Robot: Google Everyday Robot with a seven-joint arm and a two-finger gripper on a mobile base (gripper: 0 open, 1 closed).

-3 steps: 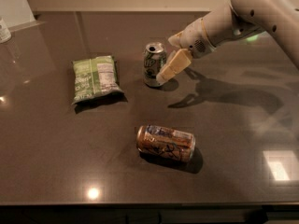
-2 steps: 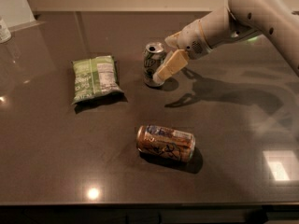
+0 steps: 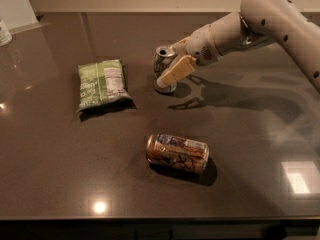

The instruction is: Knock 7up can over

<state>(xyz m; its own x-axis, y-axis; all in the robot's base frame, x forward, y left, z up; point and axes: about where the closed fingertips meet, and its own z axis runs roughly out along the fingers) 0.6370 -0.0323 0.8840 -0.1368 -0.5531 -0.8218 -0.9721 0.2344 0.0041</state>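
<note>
The 7up can stands upright on the dark table at centre back, its silver top with the open hole showing. My gripper, at the end of the pale arm reaching in from the upper right, is against the can's right front side. Its cream-coloured part overlaps the lower right of the can and hides it. A shadow of the arm lies on the table to the right of the can.
A green snack bag lies flat to the left of the can. An orange-brown patterned can lies on its side nearer the front. A white container stands at the far left edge. A wall runs along the table's back.
My gripper has moved a little to the left, closing in on the 7up can's right side. The can still stands upright in the same spot.
</note>
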